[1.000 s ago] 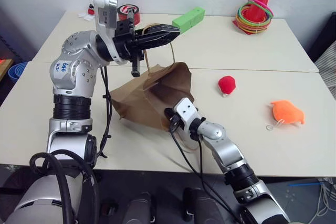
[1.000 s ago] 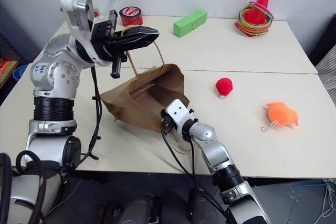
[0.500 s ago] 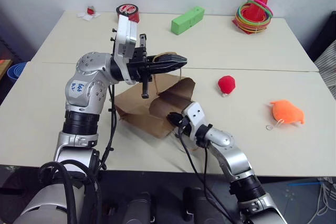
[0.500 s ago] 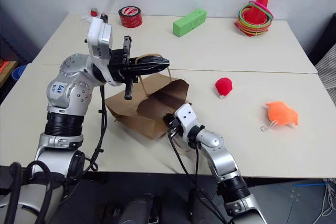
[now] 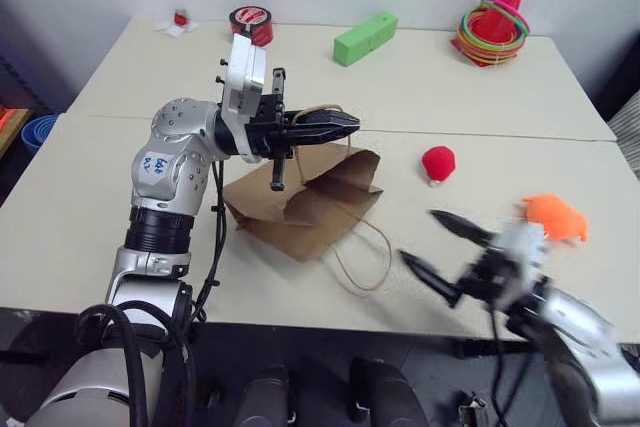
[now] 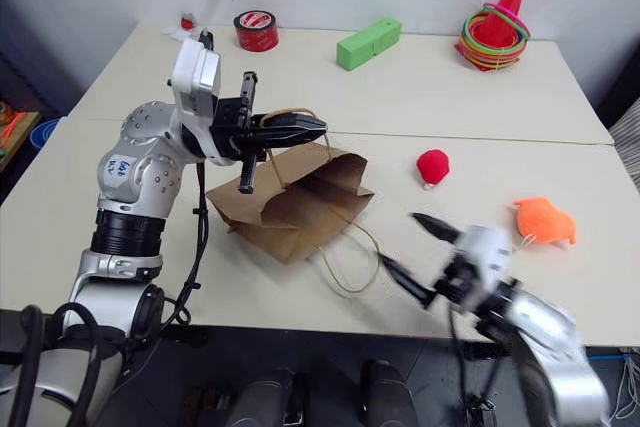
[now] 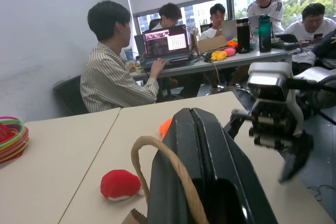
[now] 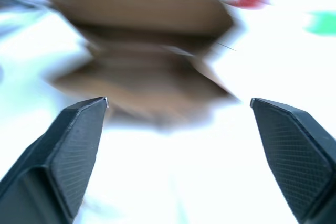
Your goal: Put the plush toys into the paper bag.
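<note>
Your left gripper (image 5: pixel 340 126) stands clenched on one tan cord handle (image 5: pixel 318 109) of the paper bag (image 5: pixel 305 202), holding that handle up above the crumpled brown bag, which slumps on the cream table (image 5: pixel 90 197) with its mouth toward the table's right half. The bag's other handle (image 5: pixel 362 259) lies loose on the tabletop by the near edge. Your right gripper (image 5: pixel 440 249) hangs near the table's front edge, right of the bag, fingers spread wide and holding nothing (blurred in both eye views). The red plush toy (image 5: pixel 437 163) and the orange plush toy (image 5: pixel 556 217) both sit on the table, outside the bag, well to its right.
</note>
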